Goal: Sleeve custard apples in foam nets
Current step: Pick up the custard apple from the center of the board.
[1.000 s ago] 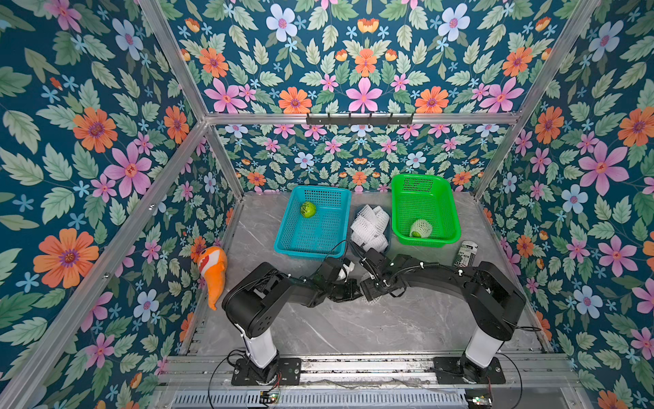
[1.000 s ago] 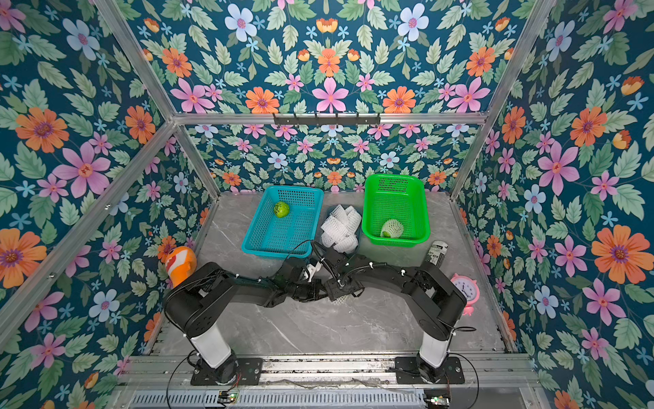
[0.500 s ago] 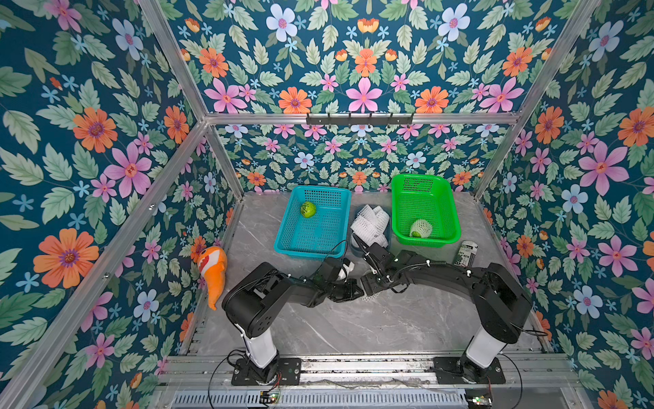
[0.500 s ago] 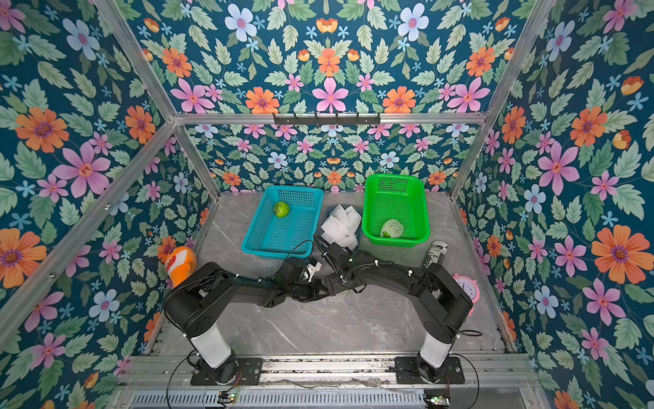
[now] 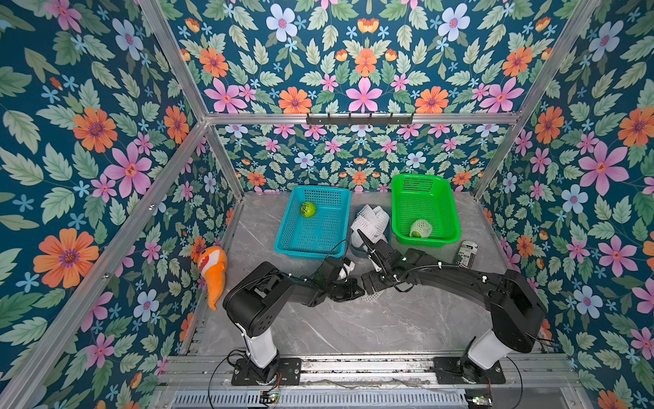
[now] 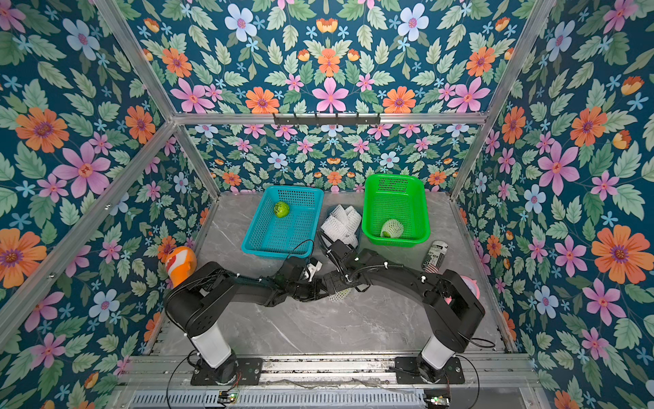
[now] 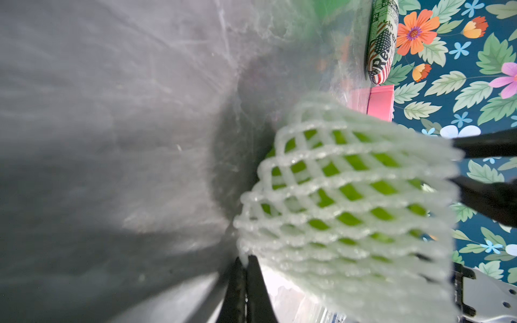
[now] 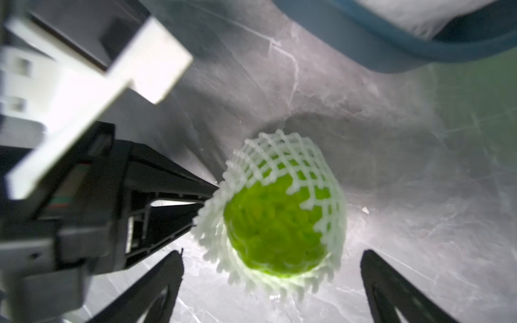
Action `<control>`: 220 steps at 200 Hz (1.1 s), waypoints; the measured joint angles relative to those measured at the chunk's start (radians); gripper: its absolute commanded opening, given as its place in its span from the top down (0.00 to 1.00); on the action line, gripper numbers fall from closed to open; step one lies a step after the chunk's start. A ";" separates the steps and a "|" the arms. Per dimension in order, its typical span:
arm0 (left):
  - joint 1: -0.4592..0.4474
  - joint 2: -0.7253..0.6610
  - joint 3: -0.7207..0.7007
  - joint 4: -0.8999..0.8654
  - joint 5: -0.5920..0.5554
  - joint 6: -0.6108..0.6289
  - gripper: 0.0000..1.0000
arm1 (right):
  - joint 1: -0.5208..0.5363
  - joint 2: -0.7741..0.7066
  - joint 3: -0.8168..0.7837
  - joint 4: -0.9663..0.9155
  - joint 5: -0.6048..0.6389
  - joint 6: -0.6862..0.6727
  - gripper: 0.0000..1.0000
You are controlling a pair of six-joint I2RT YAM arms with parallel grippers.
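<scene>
On the table between the arms lies a custard apple (image 8: 274, 226), bright green and bumpy, partly inside a white foam net (image 8: 282, 156). In the left wrist view my left gripper (image 7: 246, 261) is shut on the rim of that foam net (image 7: 349, 173). My right gripper (image 8: 271, 251) is open, with one finger on each side of the fruit and touching neither. In both top views the arms hide most of the net (image 5: 369, 298) (image 6: 339, 294). A bare custard apple (image 5: 308, 209) lies in the teal basket (image 5: 283, 244). A sleeved one (image 5: 420, 228) lies in the green basket (image 5: 449, 240).
A pile of spare foam nets (image 5: 369, 221) sits in a small tub between the baskets. A printed can (image 5: 467, 253) lies to the right of the green basket. An orange clownfish plush (image 5: 212, 269) leans at the left wall. A pink object (image 6: 470, 287) is behind the right arm.
My right gripper's jaws have spread wider around the fruit, and the right arm has shifted a little. The left gripper stays shut on the net.
</scene>
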 measured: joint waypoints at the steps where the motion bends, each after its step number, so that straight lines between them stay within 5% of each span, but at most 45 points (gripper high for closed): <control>1: 0.000 0.000 0.000 0.000 0.000 0.000 1.00 | 0.000 0.000 0.000 0.000 0.000 0.000 0.01; 80: 0.000 0.001 -0.001 0.003 0.002 0.000 1.00 | -0.007 0.116 0.034 -0.001 -0.002 0.003 0.01; 174: 0.000 -0.007 -0.006 -0.001 -0.002 0.000 1.00 | -0.011 0.168 0.038 0.018 0.005 0.003 0.17; 220: 0.002 -0.027 -0.006 -0.013 -0.005 -0.003 0.71 | -0.034 0.137 -0.003 0.054 -0.008 0.004 0.20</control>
